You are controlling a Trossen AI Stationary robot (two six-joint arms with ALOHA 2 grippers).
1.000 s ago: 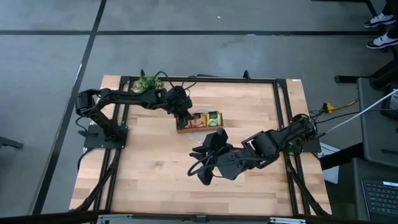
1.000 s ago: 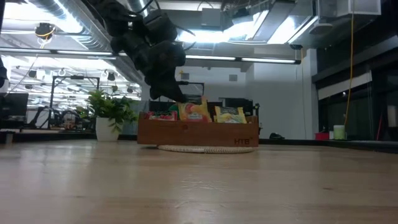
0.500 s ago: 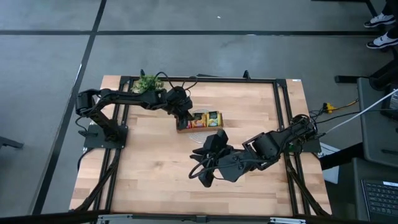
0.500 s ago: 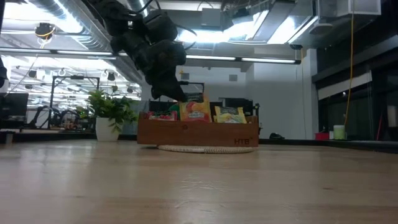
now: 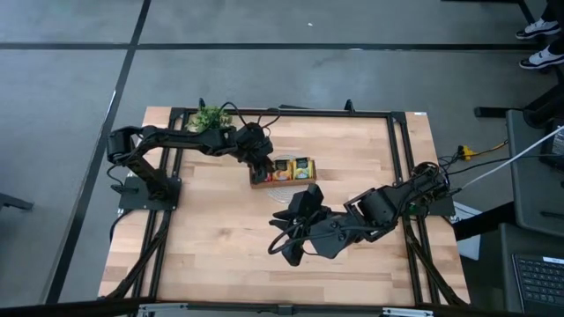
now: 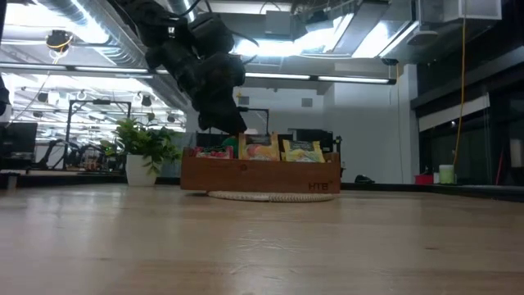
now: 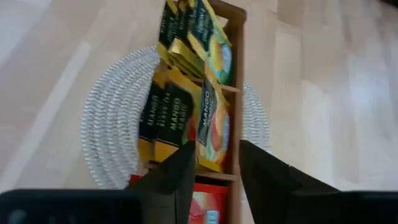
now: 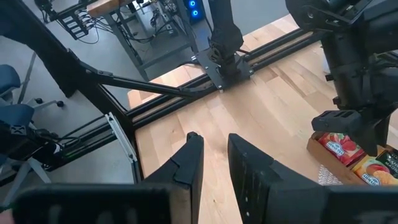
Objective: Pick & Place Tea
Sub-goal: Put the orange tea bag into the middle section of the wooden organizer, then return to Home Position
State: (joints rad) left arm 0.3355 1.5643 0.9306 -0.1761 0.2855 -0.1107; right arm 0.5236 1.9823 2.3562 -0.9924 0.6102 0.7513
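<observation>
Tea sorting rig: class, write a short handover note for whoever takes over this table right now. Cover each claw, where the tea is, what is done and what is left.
Left claw: open, empty, over the wooden tray, above its red-sachet compartment.
Right claw: waiting nearer the table's front, open with a small gap, holding nothing.
Tea: red sachets, orange sachets and yellow sachets stand in separate compartments of the tray, which sits on a round woven mat.
Done: all the tea in view is in the tray.
Left: pull the left arm clear; check for stray sachets hidden under the arms.

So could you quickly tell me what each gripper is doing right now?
Left gripper: open above the tray's red sachets, holding nothing.
Right gripper: slightly open, empty, over bare table.
</observation>
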